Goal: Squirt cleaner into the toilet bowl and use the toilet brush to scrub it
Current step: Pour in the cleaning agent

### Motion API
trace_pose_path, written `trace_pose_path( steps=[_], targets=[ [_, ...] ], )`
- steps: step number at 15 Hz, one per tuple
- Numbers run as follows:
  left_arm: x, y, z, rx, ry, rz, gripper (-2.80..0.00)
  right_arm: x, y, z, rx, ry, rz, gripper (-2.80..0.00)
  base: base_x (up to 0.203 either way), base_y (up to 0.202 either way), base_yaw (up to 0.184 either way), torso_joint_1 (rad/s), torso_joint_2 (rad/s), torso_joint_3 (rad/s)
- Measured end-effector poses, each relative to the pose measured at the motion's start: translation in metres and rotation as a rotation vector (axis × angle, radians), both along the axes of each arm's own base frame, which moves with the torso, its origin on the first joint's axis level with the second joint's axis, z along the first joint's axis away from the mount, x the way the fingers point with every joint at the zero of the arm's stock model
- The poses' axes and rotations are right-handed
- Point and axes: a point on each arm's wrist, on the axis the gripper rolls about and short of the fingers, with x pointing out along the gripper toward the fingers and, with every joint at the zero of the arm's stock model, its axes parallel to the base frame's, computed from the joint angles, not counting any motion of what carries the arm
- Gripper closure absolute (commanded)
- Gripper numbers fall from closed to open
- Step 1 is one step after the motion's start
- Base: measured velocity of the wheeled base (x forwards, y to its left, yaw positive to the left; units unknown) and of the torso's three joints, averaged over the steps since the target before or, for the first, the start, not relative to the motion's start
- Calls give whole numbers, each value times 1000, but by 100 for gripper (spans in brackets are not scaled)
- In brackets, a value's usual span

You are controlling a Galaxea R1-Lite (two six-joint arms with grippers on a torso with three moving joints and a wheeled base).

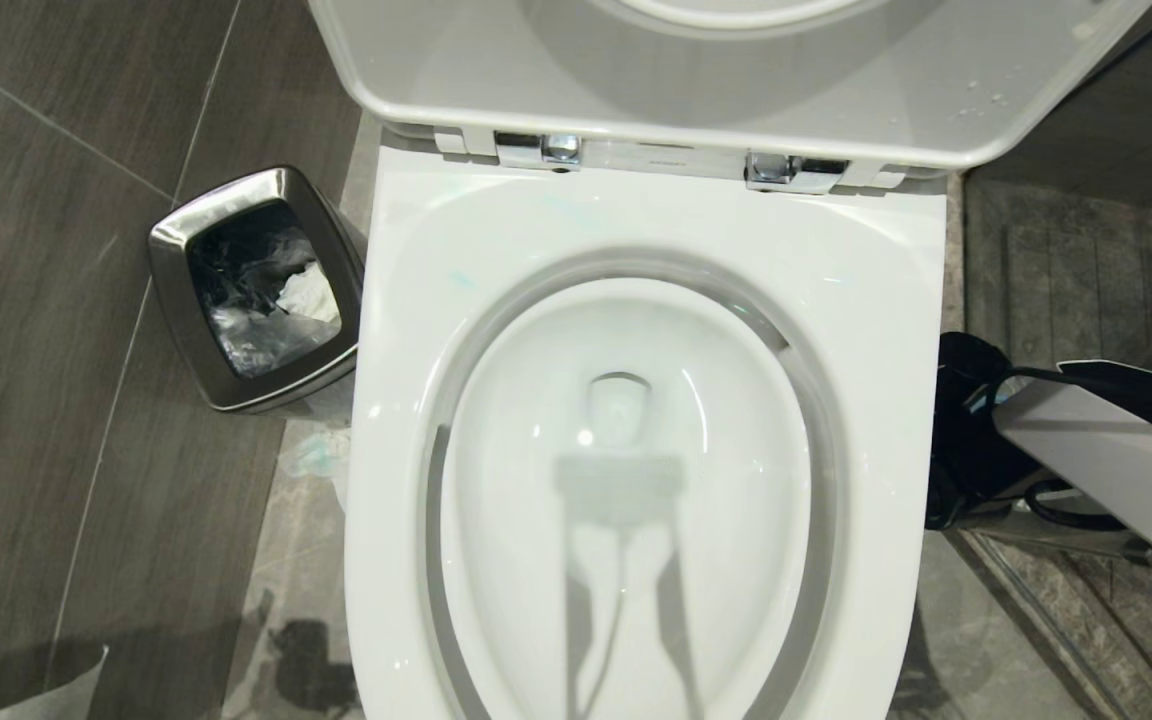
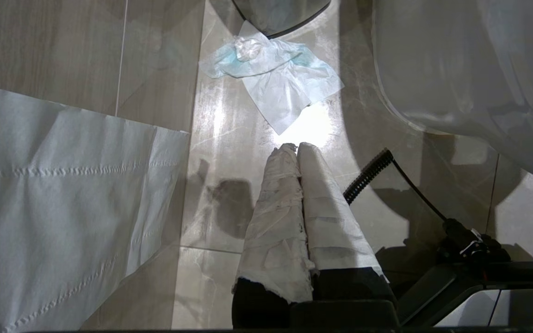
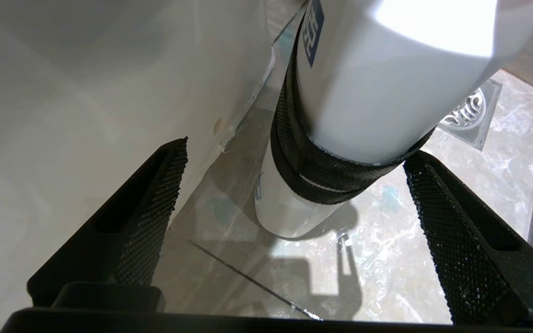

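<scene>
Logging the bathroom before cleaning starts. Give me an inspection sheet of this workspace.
Surface: grey tiled floor.
Job's things: toilet bowl, lid up, seat up, water inside; toilet brush not seen; white bottle with a black band stands beside the toilet.
Clutter: blue-stained tissue and paper sheet on the floor; lined steel waste bin left of the toilet.
Grippers: left gripper shut, fingers paper-wrapped, pointing at the floor; right gripper open, jaws either side of the bottle.
Cables: coiled black cable by the left gripper.
Surroundings: floor drain.
</scene>
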Motion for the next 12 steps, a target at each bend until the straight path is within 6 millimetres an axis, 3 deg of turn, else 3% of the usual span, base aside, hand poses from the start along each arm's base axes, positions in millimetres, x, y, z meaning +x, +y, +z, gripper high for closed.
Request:
trace_pose_path(
  steps=[6, 12],
  targets=[
    [0, 0, 0, -1, 0, 0, 0, 0, -1, 2, -3, -7, -4, -280, 0, 0, 0, 0, 0, 0],
    [0, 0, 0, 0, 0, 0, 0, 7, -15, 13, 10, -58, -41, -280, 0, 0, 0, 0, -7, 0]
  ],
)
